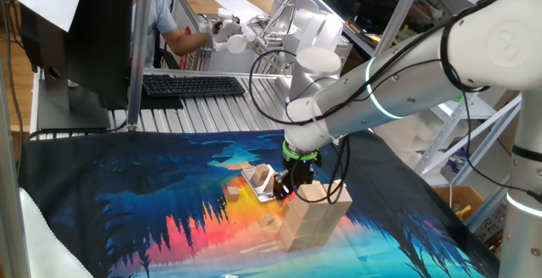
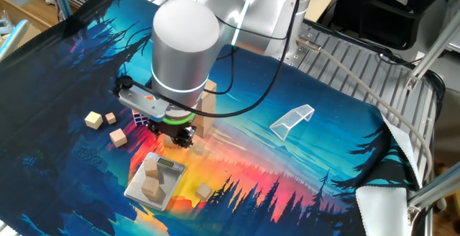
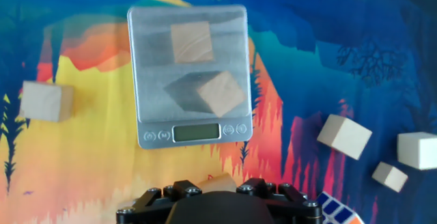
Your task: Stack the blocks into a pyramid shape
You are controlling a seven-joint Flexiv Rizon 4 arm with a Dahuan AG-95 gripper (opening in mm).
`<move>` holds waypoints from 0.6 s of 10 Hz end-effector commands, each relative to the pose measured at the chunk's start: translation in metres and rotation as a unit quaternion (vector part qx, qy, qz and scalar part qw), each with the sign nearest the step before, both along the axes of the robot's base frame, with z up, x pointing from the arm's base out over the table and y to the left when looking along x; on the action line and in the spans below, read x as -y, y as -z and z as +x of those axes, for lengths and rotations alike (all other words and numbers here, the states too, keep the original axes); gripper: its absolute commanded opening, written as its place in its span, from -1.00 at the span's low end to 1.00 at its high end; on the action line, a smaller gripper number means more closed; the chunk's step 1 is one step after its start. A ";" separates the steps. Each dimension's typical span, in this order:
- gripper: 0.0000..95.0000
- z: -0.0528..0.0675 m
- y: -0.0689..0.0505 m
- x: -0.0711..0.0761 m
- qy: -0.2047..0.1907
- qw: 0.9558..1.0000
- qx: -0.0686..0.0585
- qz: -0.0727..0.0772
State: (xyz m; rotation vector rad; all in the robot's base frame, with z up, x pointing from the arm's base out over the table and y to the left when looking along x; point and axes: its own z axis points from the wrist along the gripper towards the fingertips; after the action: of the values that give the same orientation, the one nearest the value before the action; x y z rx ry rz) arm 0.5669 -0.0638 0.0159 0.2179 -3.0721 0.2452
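Blocks [image 3: 192, 42] lie on scale [image 3: 147, 60] beside hand [image 2: 181, 137].

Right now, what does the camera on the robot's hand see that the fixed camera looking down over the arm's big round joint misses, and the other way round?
Only the hand view shows the scale's buttons clearly. Only the other fixed view shows the arm, the stacked blocks behind it, a white mesh piece and the metal table. Both show the silver scale with two blocks on it, loose blocks nearby and the painted cloth.
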 end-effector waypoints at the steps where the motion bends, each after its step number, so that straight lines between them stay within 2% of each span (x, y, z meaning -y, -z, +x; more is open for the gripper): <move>1: 0.20 -0.005 -0.001 0.001 -0.001 1.000 -0.002 -0.003; 2: 0.20 -0.007 -0.001 0.002 -0.001 1.000 -0.003 -0.003; 3: -0.20 -0.009 0.000 0.003 -0.001 1.000 -0.004 -0.003; 5: -0.20 -0.009 0.001 0.003 -0.001 1.000 -0.008 -0.003; 6: -0.60 -0.009 0.001 0.003 0.000 1.000 -0.008 -0.003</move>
State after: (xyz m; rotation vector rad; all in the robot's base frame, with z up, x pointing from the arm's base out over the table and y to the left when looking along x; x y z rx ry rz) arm 0.5584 -0.0662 0.0141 0.2181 -3.0521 0.2493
